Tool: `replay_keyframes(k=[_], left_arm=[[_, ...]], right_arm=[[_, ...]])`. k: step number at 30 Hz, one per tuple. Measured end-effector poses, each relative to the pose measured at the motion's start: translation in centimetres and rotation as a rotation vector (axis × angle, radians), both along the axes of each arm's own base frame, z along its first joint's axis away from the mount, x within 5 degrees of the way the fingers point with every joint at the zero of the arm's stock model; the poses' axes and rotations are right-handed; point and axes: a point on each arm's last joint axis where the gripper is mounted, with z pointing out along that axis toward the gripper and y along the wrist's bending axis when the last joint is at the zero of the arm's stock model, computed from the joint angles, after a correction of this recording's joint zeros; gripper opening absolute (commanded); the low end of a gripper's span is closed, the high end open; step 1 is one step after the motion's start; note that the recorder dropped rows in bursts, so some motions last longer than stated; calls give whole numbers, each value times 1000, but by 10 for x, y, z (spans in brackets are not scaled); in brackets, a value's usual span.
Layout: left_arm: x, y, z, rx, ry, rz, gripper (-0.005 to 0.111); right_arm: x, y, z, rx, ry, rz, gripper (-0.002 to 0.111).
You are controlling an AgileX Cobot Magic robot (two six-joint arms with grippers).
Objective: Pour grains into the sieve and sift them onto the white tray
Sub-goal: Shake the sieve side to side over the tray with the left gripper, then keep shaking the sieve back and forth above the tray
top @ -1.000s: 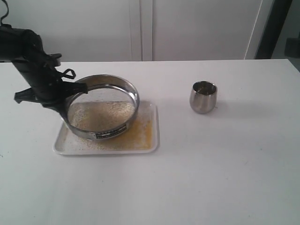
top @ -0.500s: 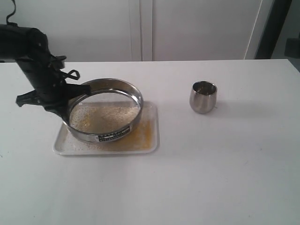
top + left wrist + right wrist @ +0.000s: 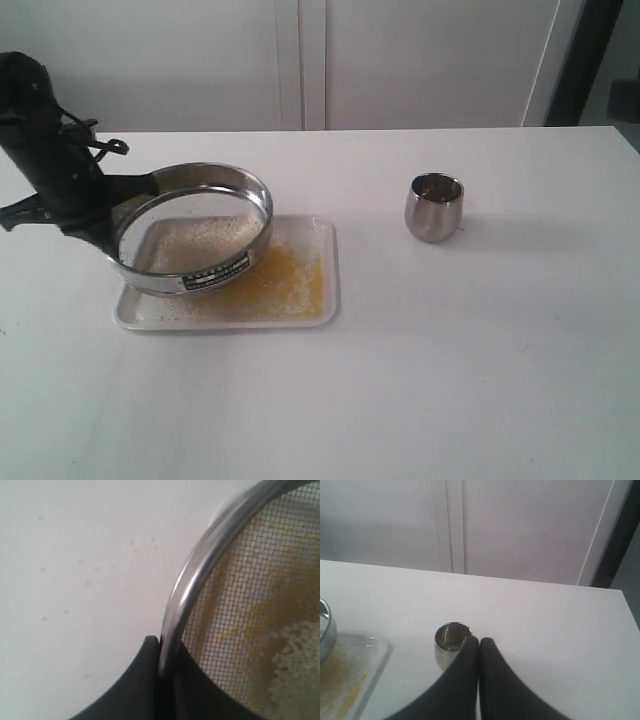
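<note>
The sieve (image 3: 190, 228) hangs slightly tilted over the left part of the white tray (image 3: 328, 300), reaching past the tray's left edge. My left gripper (image 3: 112, 205) is shut on the sieve's left rim (image 3: 200, 570), one finger inside and one outside. Pale grains (image 3: 200, 238) lie on the mesh (image 3: 260, 580). Fine golden-yellow grains (image 3: 285, 282) cover the tray's right half. My right gripper (image 3: 479, 641) is shut and empty, above the table; it does not show in the exterior view.
A small steel cup (image 3: 434, 207) stands upright on the white table, right of the tray, and appears just beyond my right fingertips (image 3: 470, 647). A few stray grains (image 3: 85, 582) dot the table beside the sieve.
My left arm has swung the sieve to the left over the tray, after a small shift right before. More yellow grains now show on the tray's right side. The cup has not moved.
</note>
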Motion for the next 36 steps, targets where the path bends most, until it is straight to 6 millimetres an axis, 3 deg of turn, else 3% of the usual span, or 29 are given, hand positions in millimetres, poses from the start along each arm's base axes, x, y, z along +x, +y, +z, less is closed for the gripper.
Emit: replay_keyframes(k=[3,4,7,11,13,16,17,21,23,28,30,34,36], left_arm=[[-4,-36,3,-48,-60,-101,0],[-7,-38,2,-45,-32,-94,0],[-5,-15,3,-20,12,-6,0],[-8,-37,7,-22,-44,-118,0],[-12,-36,7,13,-17,-149,0],[-11,0,6,81,68,-45,0],[-10,3,7,69,63,-36,0],[-14,-24,11,2,19,-159,0],[-17,-22,13,20,44,-172,0],[-15,8,18,47,72,-86,0],[-13,6,21,20,33,-97,0],[-15,-20,27,-28,-30,-171,0],[-16,-19,27,-10,-25,-172,0]], right_arm=[[0,0,0,0,0,0,0],[0,0,0,0,-2,0,0],[0,0,0,0,-2,0,0],[0,0,0,0,-2,0,0],[0,0,0,0,-2,0,0],[0,0,0,0,-2,0,0],[0,0,0,0,-2,0,0],[0,0,0,0,-3,-1,0],[0,0,0,0,-3,-1,0],[0,0,0,0,-3,-1,0],[0,0,0,0,-3,-1,0],[0,0,0,0,-3,-1,0],[0,0,0,0,-4,-1,0]])
